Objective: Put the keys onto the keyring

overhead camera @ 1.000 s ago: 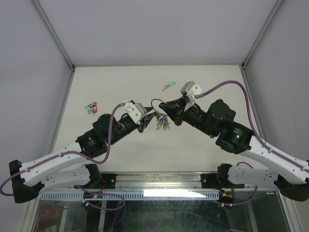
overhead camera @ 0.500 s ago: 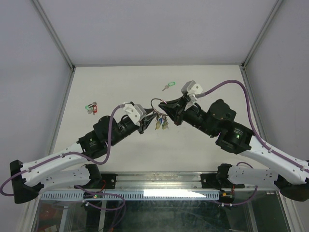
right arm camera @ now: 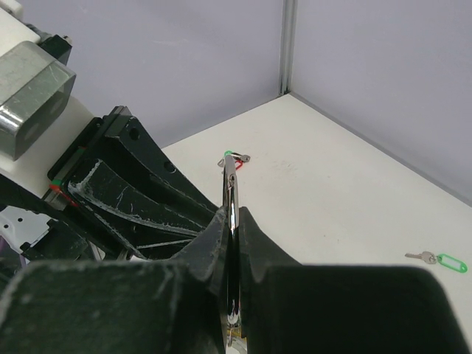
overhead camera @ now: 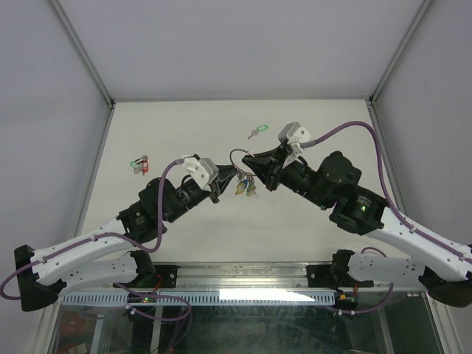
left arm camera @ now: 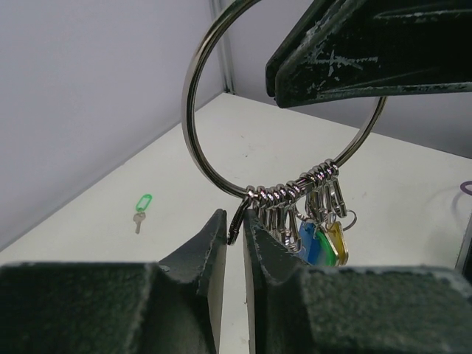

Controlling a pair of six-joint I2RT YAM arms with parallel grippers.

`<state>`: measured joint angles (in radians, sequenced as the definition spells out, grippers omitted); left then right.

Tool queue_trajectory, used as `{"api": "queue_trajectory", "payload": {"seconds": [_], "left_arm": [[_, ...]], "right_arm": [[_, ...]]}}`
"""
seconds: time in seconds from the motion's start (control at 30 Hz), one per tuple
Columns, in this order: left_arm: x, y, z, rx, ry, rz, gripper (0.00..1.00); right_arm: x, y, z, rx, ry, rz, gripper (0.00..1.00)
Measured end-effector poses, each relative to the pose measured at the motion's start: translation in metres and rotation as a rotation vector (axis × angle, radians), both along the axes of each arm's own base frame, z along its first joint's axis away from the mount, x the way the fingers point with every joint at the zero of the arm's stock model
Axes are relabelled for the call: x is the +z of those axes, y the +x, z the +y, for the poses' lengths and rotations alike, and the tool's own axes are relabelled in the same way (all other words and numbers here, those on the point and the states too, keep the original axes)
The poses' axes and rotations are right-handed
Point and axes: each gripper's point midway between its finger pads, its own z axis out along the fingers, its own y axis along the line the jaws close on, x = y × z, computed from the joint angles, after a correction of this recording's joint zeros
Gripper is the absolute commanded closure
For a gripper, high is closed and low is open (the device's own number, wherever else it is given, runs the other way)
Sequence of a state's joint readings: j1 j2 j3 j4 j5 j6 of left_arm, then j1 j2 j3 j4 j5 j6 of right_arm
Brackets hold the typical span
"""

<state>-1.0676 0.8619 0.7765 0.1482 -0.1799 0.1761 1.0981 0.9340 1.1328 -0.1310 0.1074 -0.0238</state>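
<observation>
Silver keyring (overhead camera: 241,156) aloft over mid tabletop (overhead camera: 184,125), clenched in right pincer (right arm camera: 232,217); small loop (left arm camera: 236,220) on it nipped by left pincer (left arm camera: 234,225). Green key (overhead camera: 256,132) lying far; second key (overhead camera: 139,164) far left.

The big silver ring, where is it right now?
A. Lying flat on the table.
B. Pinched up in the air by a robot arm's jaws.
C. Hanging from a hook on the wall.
B: the ring stands on edge, clamped in the jaws of the right arm, up off the table, with its keys dangling underneath.
</observation>
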Motion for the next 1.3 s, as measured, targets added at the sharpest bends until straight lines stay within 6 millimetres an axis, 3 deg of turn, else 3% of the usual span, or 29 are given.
{"api": "queue_trajectory", "payload": {"seconds": [0.13, 0.53, 0.7, 0.97, 1.1, 1.3], "left_arm": [[0.002, -0.001, -0.001, -0.006, -0.010, 0.002, 1.00], [-0.006, 0.000, 0.001, 0.004, 0.036, 0.004, 1.00], [-0.006, 0.004, 0.010, 0.037, 0.138, -0.023, 1.00], [0.005, 0.017, 0.025, 0.115, 0.359, -0.122, 1.00], [-0.006, 0.030, 0.039, 0.192, 0.490, -0.163, 1.00], [-0.016, 0.036, 0.055, 0.233, 0.632, -0.284, 1.00]], "right_arm": [[0.000, 0.000, 0.000, 0.000, 0.000, 0.000, 1.00], [-0.009, 0.003, -0.002, -0.020, -0.017, 0.009, 1.00], [-0.017, 0.005, -0.003, -0.032, -0.029, 0.016, 0.98], [-0.021, 0.007, -0.004, -0.047, -0.038, 0.017, 0.84], [-0.020, 0.009, -0.007, -0.065, -0.038, 0.012, 0.78], [-0.016, 0.008, -0.011, -0.070, -0.028, 0.005, 0.75]]}}
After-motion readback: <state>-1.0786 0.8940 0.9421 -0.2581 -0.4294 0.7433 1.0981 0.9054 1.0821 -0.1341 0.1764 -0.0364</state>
